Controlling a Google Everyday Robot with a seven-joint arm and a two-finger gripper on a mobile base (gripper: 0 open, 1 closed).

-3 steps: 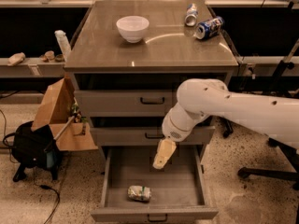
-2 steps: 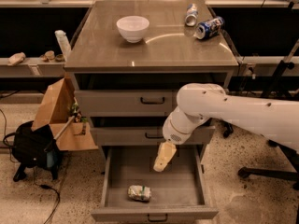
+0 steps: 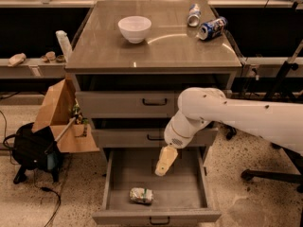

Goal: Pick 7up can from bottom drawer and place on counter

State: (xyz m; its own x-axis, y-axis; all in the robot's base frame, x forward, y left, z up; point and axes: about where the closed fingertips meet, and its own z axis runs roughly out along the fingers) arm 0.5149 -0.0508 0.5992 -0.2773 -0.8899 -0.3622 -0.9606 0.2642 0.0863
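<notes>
The 7up can (image 3: 141, 196) lies on its side in the open bottom drawer (image 3: 156, 216), near the drawer's front and a little left of centre. My gripper (image 3: 161, 170) hangs on the white arm over the drawer, above the can and slightly to its right, apart from it and holding nothing. The counter (image 3: 156, 48) is the glossy grey-brown top of the cabinet, well above the gripper.
On the counter stand a white bowl (image 3: 134, 28), a silver can (image 3: 193, 14) and a blue can (image 3: 211, 28) lying at the back right. Two shallower drawers are closed. A cardboard box (image 3: 59, 117) and a black bag (image 3: 31, 148) sit left of the cabinet; a chair base (image 3: 265, 174) is right.
The gripper has barely shifted, edging slightly lower over the drawer. The can has not moved.
</notes>
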